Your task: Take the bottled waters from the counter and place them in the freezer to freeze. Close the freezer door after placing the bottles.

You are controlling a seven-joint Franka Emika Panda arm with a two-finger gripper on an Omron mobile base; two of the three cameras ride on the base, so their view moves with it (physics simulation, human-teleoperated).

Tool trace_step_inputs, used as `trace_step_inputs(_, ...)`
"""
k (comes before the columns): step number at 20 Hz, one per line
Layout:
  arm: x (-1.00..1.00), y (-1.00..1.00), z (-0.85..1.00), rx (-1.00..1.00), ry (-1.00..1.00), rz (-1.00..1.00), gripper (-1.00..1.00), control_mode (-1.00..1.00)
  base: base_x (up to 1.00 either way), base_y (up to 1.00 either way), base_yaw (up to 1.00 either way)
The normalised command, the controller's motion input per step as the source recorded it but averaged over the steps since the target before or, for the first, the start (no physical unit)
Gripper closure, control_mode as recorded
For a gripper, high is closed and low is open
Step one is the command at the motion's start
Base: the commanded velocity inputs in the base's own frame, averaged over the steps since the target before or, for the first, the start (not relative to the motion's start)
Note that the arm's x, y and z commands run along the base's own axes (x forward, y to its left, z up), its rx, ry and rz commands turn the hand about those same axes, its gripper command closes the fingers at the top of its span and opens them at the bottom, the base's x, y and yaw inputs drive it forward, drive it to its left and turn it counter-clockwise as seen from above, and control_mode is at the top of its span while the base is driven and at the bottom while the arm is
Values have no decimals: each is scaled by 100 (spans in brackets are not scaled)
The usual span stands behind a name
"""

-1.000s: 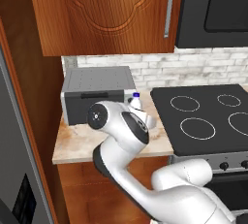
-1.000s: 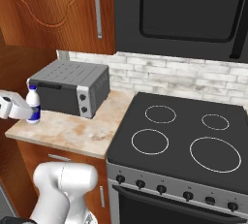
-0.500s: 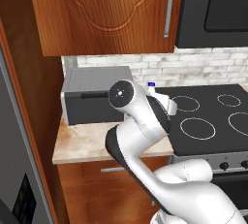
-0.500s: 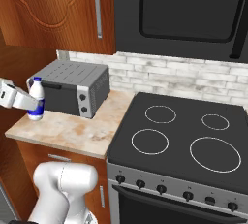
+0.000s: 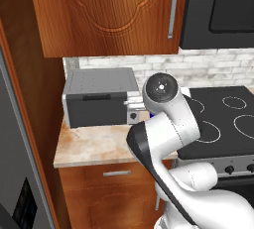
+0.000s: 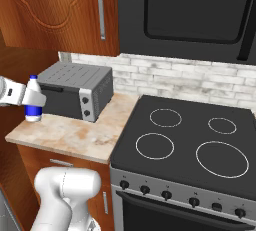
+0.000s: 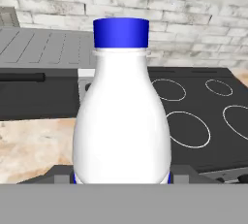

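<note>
Your pincer (image 6: 31,100) is pinching the white bottle (image 6: 33,100) with the blue cap and blue label, holding it upright in the air in front of the tabletop (image 6: 75,137). You can see the bottle hangs well in front of the grey toaster oven (image 6: 77,91), which stands at the tabletop's back, with the black stovetop (image 6: 190,142) along its right edge.

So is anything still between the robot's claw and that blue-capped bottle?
No. The gripper is shut on the bottle, holding it upright in the air in front of the counter and the toaster oven.
</note>
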Motion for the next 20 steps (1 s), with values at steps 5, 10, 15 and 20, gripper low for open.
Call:
trace_step_inputs(5, 0, -7, 0, 17, -9, 22, 100, -100, 0, 0, 0)
trace_step_inputs(10, -1, 0, 0, 11, -13, 20, 100, -100, 0, 0, 0)
trace_step_inputs(15, -6, 0, 0, 8, -29, 16, 100, -100, 0, 0, 0)
trace_step_inputs(20, -15, 0, 0, 0, -30, 16, 100, -100, 0, 0, 0)
